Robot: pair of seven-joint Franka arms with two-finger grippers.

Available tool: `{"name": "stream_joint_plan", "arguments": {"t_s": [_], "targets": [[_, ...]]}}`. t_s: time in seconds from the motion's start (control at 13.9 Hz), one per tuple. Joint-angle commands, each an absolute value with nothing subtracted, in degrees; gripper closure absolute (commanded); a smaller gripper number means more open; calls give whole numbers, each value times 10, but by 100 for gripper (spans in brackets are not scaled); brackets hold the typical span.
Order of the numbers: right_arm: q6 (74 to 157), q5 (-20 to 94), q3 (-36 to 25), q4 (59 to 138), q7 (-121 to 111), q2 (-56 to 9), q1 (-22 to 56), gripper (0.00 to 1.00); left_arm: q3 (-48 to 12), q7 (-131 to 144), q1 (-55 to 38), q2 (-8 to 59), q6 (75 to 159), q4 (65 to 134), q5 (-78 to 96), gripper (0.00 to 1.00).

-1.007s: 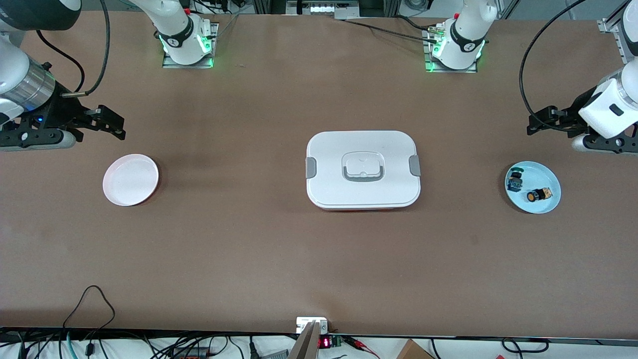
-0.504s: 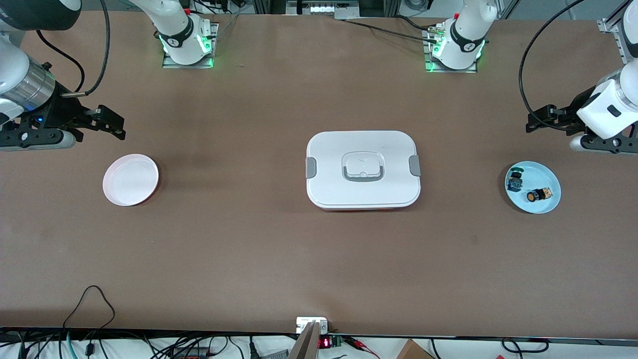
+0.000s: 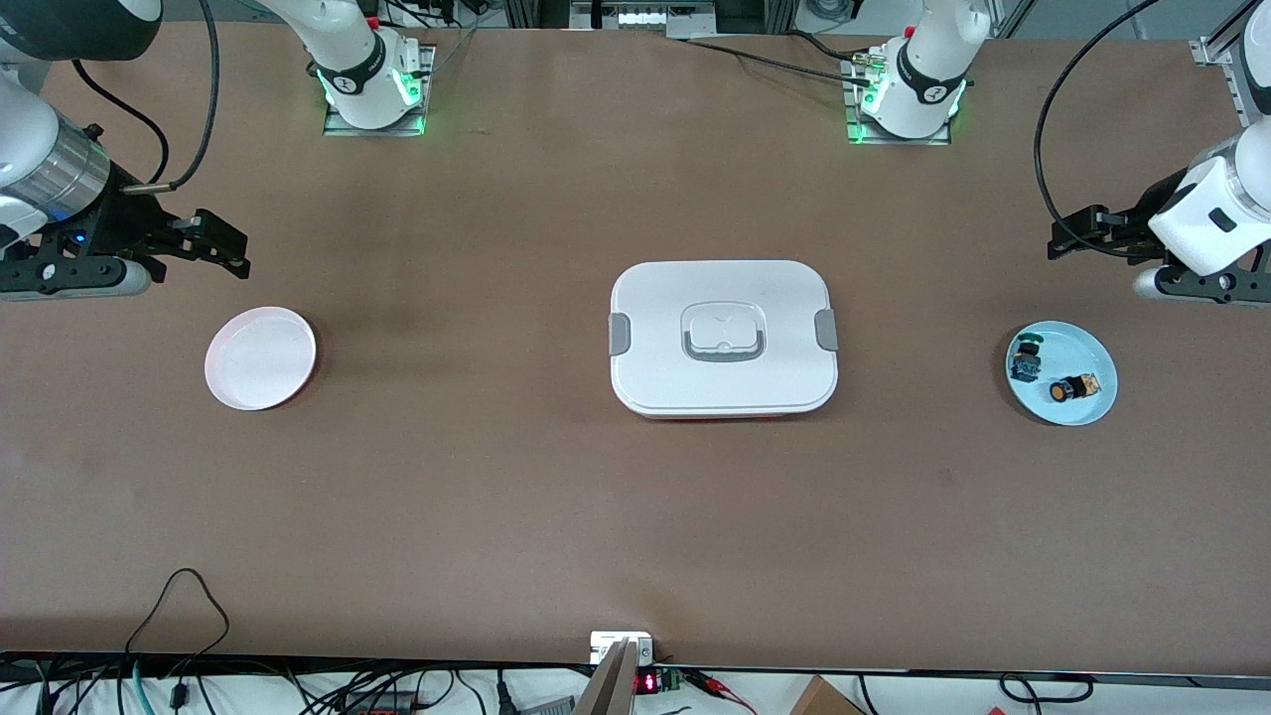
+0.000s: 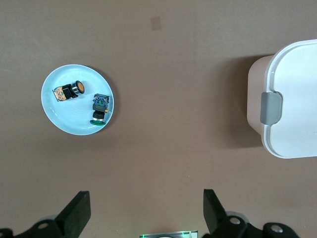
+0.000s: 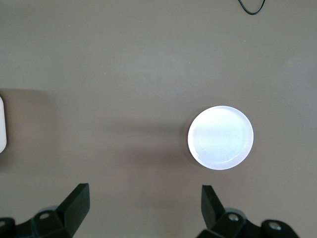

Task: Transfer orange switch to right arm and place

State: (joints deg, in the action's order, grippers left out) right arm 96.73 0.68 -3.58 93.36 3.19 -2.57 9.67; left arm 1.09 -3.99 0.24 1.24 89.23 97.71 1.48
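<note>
The orange switch [image 3: 1074, 387] lies in the blue plate [image 3: 1087, 413], nearer the camera than the blue-green switch [image 3: 1026, 360] sharing that plate. The left gripper [image 3: 1067, 238], wide open and empty, hangs over bare table just past the plate; it should descend squarely over the orange cap, clear of its neighbour. The right gripper [image 3: 223, 243], also open and empty, waits near the white plate [image 3: 260, 357].

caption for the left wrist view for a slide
Open left gripper above the table, looking down on a blue plate holding the orange switch and a green switch.

Brown table [image 3: 496, 497] (cables [image 3: 179, 596] along its edge)
</note>
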Motion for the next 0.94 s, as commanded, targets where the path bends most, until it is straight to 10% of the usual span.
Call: {"name": "stream_joint_plan", "arguments": {"t_s": [0.0,0.86], "targets": [[958,8,-35,926,41,-25,98,0,12,-42,10,22,878,958,12,0],[959,7,-35,926,40,-26,97,0,13,-43,74,97,865,919,11,0]]}}
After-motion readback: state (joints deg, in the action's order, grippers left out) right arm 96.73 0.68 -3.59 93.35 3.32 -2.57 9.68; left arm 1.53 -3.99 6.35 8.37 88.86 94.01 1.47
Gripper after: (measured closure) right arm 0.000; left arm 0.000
